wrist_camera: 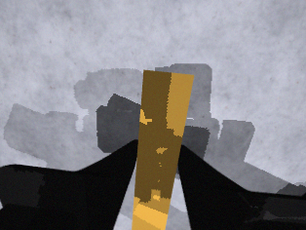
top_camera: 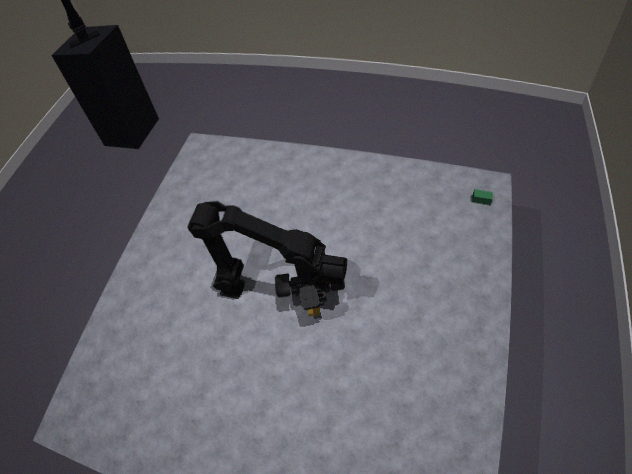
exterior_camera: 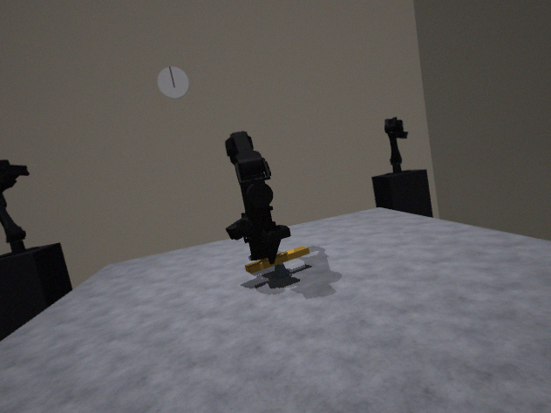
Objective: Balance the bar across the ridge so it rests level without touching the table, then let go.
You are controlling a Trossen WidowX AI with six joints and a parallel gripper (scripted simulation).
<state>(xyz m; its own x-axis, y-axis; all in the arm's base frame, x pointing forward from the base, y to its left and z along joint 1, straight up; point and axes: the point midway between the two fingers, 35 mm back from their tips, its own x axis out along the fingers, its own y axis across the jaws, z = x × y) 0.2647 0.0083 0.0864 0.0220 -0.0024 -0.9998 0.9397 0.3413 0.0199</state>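
Note:
The yellow bar (top_camera: 313, 311) (exterior_camera: 295, 254) (wrist_camera: 158, 102) lies above the table across the top of the small blue-grey ridge (exterior_camera: 280, 270). Both its ends are off the table in the exterior view. It slants up to the right there, but I cannot tell whether it is truly level. The ridge is not visible in the top view or the wrist view. My gripper (exterior_camera: 263, 260) (wrist_camera: 158, 146) points down around the bar, one finger on each side. The fingertips touch the bar's sides, so the gripper is closed on the bar.
A green block (top_camera: 482, 196) lies far off near the table's far right corner. Dark pedestals (top_camera: 107, 91) (exterior_camera: 403, 192) (exterior_camera: 33, 280) stand beyond the table, with other arms on them. My arm's shadows fall around the bar.

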